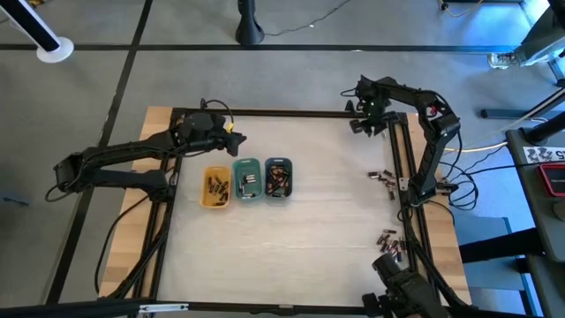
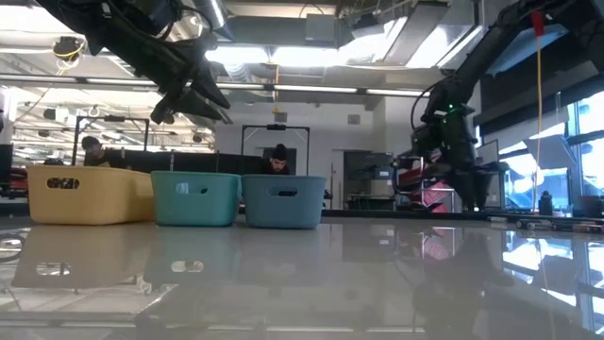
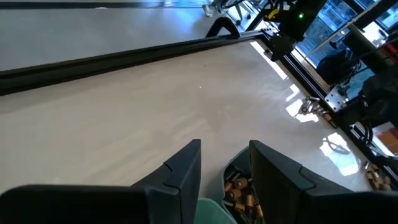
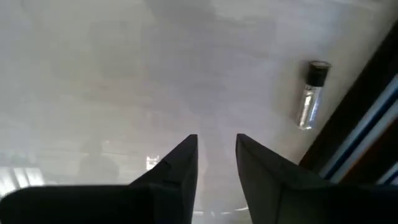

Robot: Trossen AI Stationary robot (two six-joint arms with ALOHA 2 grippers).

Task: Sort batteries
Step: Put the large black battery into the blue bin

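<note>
1. Pale wooden table (image 1: 309, 221) with a black frame, grey floor around it.
2. 3 small oblong trays in a row: yellow (image 1: 215, 186), green (image 1: 247, 178), grey-blue (image 1: 278, 178), the green holding small silvery batteries, the others dark and copper ones (image 1: 279, 181).
3. Loose batteries (image 1: 381, 176) lie by the right rail; more (image 1: 387, 238) lie nearer.
4. Left gripper (image 1: 237, 139) hovers above the trays, fingers slightly apart, empty.
5. Right gripper (image 4: 216, 155) at the far right corner, fingers slightly apart, empty; 1 silvery battery (image 4: 310, 96) lies just beside it.

Readable text: none in any view.
Labels or brands: none legible on the trays or batteries.
</note>
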